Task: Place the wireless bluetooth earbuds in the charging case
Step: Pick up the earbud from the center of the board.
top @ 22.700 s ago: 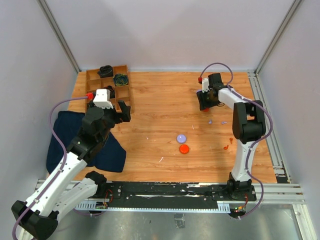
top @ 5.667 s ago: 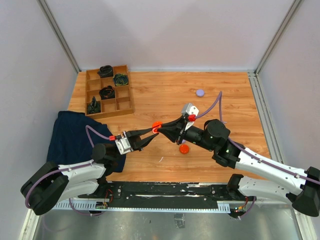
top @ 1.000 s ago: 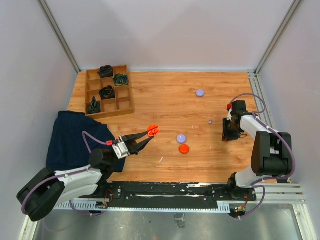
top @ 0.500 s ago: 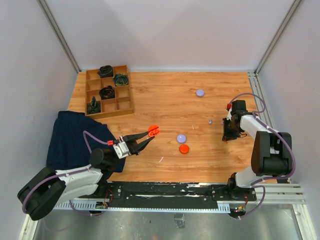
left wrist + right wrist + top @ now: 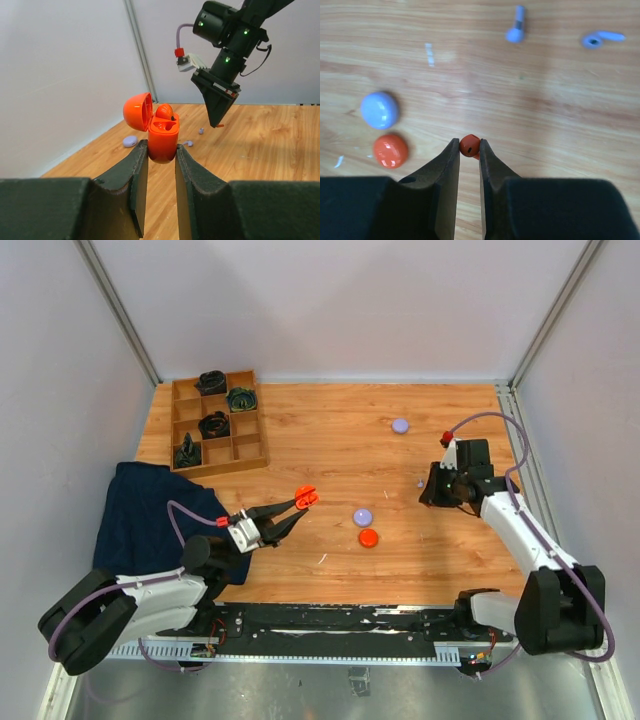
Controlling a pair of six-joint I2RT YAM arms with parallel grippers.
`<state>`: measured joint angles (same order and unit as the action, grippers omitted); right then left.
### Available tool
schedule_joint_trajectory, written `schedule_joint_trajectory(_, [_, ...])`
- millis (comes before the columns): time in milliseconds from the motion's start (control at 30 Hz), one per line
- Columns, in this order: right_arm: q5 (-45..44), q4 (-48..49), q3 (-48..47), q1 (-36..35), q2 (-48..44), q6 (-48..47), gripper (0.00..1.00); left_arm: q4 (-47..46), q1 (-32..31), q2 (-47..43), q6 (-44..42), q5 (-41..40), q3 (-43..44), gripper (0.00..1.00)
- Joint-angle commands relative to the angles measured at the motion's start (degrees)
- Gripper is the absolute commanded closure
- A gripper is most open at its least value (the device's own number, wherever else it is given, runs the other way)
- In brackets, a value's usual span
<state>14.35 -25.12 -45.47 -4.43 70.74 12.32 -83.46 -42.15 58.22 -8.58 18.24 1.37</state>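
Note:
My left gripper [image 5: 299,503] [image 5: 161,150] is shut on the body of an orange-red charging case [image 5: 306,497] [image 5: 163,136] and holds it above the table with its lid hinged open. An orange-red earbud head [image 5: 165,111] shows in one well. My right gripper [image 5: 428,496] [image 5: 469,148] is shut on an orange-red earbud [image 5: 469,144], lifted off the wood at the right. In the left wrist view the right gripper [image 5: 218,119] points down, far behind the case. Two lavender earbuds [image 5: 516,29] [image 5: 601,38] lie on the table beyond it.
A lavender disc [image 5: 362,517] and an orange-red disc [image 5: 368,537] lie mid-table, with another lavender disc [image 5: 400,426] farther back. A wooden compartment tray [image 5: 251,452] with black coiled bundles stands at the back left. A dark blue cloth [image 5: 140,525] lies at the left edge.
My right gripper closed on the orange-red earbud, rose from the table and shifted left. The left gripper has moved away from the tray and now holds the open case.

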Motion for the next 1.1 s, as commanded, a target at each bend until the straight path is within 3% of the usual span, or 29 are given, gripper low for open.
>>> schedule_joint_trajectory(0, [4.4, 4.8, 1.2, -5.7, -5.2, 5.8, 0.85, -0.7, -0.4, -0.6, 0.3, -2.1, 1.0, 1.00])
schedule_joint_trajectory(533, [6.3, 18.8, 2.3, -26.2, -21.0, 13.7, 0.86, -5.6, -0.4, 4.5, 5.2, -3.0, 3.2, 1.00])
schedule_joint_trajectory(1067, [8.8, 41.4, 5.1, -40.5, -22.2, 16.9, 0.88, -11.5, -0.4, 9.3, 1.4, 2.2, 5.8, 1.00])
